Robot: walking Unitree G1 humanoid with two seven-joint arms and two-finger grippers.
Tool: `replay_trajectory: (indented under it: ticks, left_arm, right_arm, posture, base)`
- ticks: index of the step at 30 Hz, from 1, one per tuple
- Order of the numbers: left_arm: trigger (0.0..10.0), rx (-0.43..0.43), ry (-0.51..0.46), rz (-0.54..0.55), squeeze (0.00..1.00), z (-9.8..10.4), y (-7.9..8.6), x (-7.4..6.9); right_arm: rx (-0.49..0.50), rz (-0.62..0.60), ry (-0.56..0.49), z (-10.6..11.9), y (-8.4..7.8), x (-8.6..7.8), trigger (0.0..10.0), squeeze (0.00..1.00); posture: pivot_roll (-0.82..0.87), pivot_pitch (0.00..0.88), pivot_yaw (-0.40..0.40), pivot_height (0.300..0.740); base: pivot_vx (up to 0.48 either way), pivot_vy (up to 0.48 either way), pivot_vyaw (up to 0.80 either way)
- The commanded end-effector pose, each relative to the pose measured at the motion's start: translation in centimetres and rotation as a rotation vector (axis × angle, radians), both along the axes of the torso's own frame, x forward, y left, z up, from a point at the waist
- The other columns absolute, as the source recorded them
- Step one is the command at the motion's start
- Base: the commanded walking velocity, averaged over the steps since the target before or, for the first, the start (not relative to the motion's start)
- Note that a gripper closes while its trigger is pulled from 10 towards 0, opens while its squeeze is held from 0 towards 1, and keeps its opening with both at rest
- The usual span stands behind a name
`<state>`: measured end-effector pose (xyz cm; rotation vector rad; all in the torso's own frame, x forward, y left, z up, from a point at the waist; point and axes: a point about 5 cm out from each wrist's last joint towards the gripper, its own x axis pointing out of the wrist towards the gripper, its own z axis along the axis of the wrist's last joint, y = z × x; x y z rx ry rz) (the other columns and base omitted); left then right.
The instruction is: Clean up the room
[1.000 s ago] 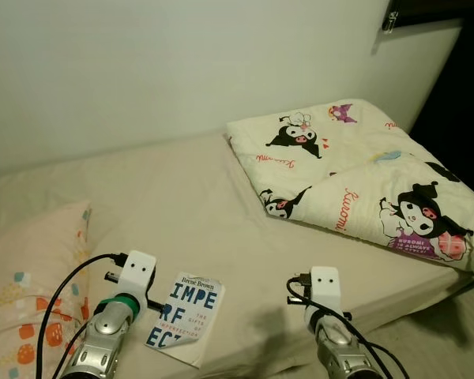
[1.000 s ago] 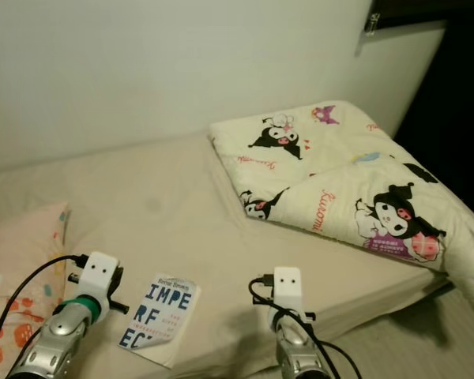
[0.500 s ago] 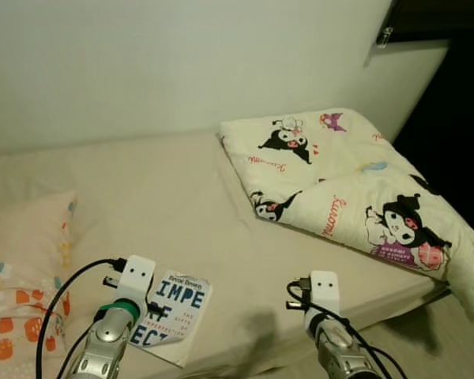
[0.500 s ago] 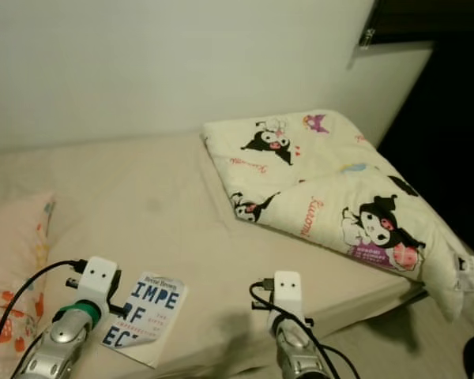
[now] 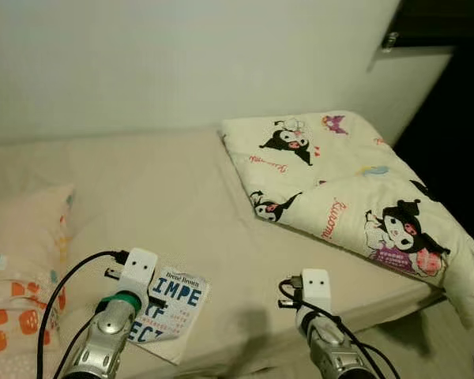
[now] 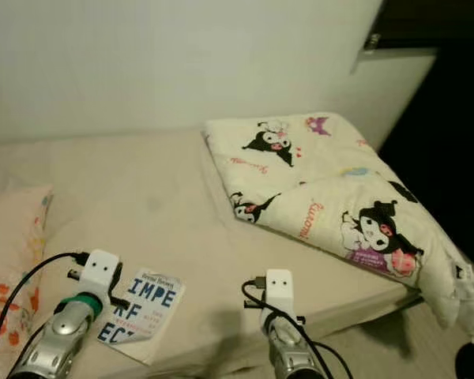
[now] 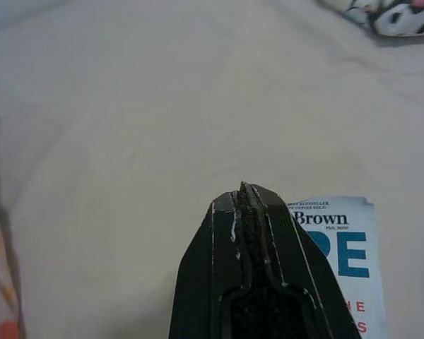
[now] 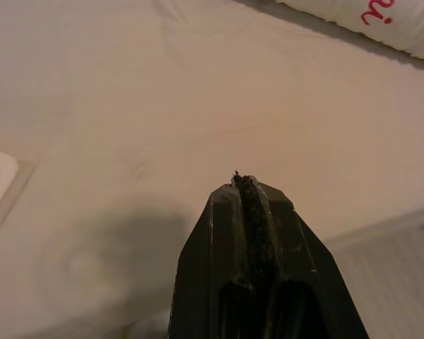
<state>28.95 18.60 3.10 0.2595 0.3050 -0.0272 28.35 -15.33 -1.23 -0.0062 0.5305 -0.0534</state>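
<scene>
A bed (image 5: 182, 197) covered in a plain beige sheet is seen from above, set against a pale wall. A paperback book (image 5: 170, 306), white with large blue letters, lies flat at the lower left of the frame, near the bed's front edge. Its long axis runs up the frame with a slight tilt toward the upper right. The left gripper (image 7: 244, 194) is held just beside the book's left edge, above the sheet, with its two black fingers pressed together and nothing held between them. The right gripper (image 8: 239, 180) is seen at lower centre, well apart from the book, also closed and empty, over bare sheet. The left arm is judged the nearer one for a pick-up; the fingers would need to be opened and shifted toward the book. A folded quilt (image 5: 347, 189) printed with cartoon characters lies at centre right. A pillow (image 5: 20, 260) with orange patches is at the far left. No containers are seen.
</scene>
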Motion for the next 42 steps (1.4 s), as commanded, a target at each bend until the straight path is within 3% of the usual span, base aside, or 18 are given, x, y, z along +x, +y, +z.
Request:
replay_trajectory:
  ticks: [1, 14, 20, 31, 42]
  left_arm:
    - [10.0, -0.022, 0.016, 0.023, 0.00, -0.35, -0.06, -0.26]
    - [10.0, -0.033, 0.013, 0.014, 0.00, -0.44, -0.33, -0.49]
    - [10.0, -0.039, 0.033, 0.032, 0.00, -0.68, -0.26, -0.61]
    - [10.0, -0.027, 0.028, 0.019, 0.00, -0.77, -0.27, -0.83]
    - [10.0, -0.008, 0.025, -0.016, 0.00, -0.40, -0.43, -0.23]
  right_arm:
    - [-0.014, -0.007, 0.017, -0.23, -0.51, -0.19, 10.0, 0.00]
    - [-0.023, 0.003, 0.023, -0.30, -0.52, -0.28, 10.0, 0.00]
    - [-0.023, 0.007, 0.028, -0.38, -0.52, -0.36, 10.0, 0.00]
    - [-0.019, 0.007, 0.040, -0.54, -0.48, -0.48, 10.0, 0.00]
    - [0.007, -0.033, 0.061, -0.86, -0.68, -0.76, 10.0, 0.00]
  posture:
    - [0.15, 0.003, -0.009, 0.740]
    - [0.15, 0.009, -0.022, 0.740]
    - [0.15, 0.011, -0.026, 0.740]
    - [0.15, 0.009, -0.027, 0.740]
    - [0.15, 0.004, -0.009, 0.740]
  base:
    - [0.000, 0.000, 0.00]
    - [0.000, 0.000, 0.00]
    - [0.000, 0.480, 0.00]
    - [0.000, 0.000, 0.00]
    - [0.000, 0.000, 0.00]
